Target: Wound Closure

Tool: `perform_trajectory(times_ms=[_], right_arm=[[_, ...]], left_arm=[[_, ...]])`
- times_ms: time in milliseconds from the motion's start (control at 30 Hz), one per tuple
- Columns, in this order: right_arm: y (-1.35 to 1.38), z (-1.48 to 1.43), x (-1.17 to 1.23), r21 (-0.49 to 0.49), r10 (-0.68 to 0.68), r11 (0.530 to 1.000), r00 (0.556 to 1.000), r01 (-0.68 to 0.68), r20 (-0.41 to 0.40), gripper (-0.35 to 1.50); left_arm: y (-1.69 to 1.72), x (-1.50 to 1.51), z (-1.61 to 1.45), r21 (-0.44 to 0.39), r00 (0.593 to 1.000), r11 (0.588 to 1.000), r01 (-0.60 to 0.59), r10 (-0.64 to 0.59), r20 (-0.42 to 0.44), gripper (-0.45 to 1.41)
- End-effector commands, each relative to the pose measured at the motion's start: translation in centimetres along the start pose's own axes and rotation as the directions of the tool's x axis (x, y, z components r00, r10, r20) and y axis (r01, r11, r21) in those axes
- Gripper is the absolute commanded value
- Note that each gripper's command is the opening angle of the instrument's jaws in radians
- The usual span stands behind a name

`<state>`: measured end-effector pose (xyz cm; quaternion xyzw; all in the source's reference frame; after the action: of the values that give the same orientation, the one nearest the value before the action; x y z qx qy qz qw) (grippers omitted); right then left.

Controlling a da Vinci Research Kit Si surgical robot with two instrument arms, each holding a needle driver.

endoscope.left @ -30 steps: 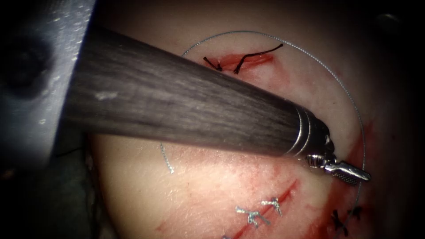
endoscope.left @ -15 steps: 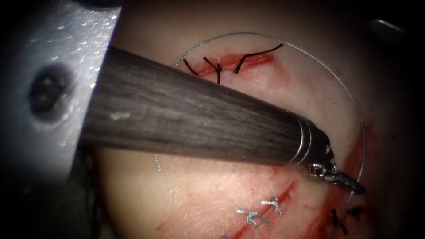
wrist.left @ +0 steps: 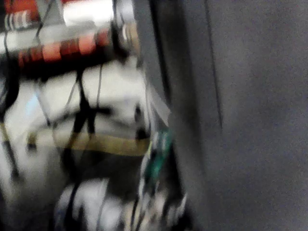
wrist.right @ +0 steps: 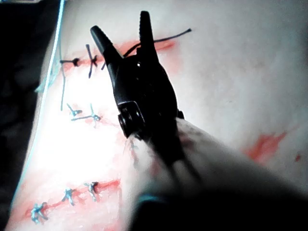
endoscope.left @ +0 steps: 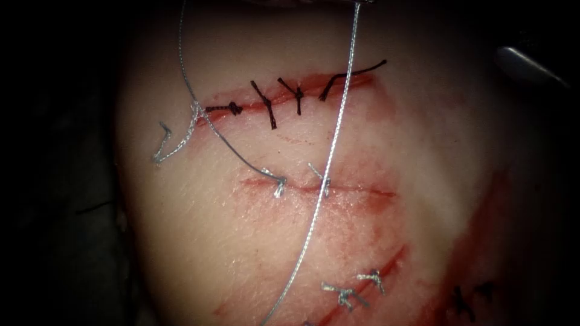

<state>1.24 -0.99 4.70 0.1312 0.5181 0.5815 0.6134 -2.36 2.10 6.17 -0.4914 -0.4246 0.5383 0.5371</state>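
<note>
Where a dark shaft lay across the endoscope view half a second ago, with its jaws low at the tissue's right edge, the tissue (endoscope.left: 423, 151) now lies uncovered. That exposes more of the field: an upper cut (endoscope.left: 284, 96) closed with dark stitches (endoscope.left: 266, 104), a middle cut (endoscope.left: 338, 190) with two silver stitches (endoscope.left: 281, 184), and a lower cut (endoscope.left: 368, 284) near the tissue's bottom edge, also stitched in silver.

The thread (endoscope.left: 329, 163) runs in one long strand from the tissue's top edge down across the middle cut to the bottom edge; a second strand curves down from the top edge to the left end of the upper cut and on to the middle cut.

Right tool (wrist.right: 126, 36), seen in its wrist view: jaws parted, holding nothing, hanging above the tissue near the upper cut. Left tool's state: cannot tell. Needle: cannot make out.

Surface pale, moist, smeared with red fluid (endoscope.left: 483, 235), heaviest toward the right edge. Surroundings dark. The left wrist view gives blurred cables and equipment.
</note>
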Motion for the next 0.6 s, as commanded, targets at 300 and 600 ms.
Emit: perform_trajectory(times_ms=[300, 600], right_arm=[[-0.63, 0.36, -1.35, 0.273, -0.013, 0.960, 0.958, -0.069, 0.286, 1.35], [-0.93, 0.72, -1.64, 0.342, 0.013, 0.933, 0.960, -0.111, 0.279, 1.37]], left_arm=[[-0.43, 0.20, -0.15, 0.058, 0.993, 0.997, -0.051, 0.057, -0.107, -0.45], [-0.33, 0.14, 0.06, 0.034, 0.994, 0.998, -0.060, 0.062, -0.093, -0.45]])
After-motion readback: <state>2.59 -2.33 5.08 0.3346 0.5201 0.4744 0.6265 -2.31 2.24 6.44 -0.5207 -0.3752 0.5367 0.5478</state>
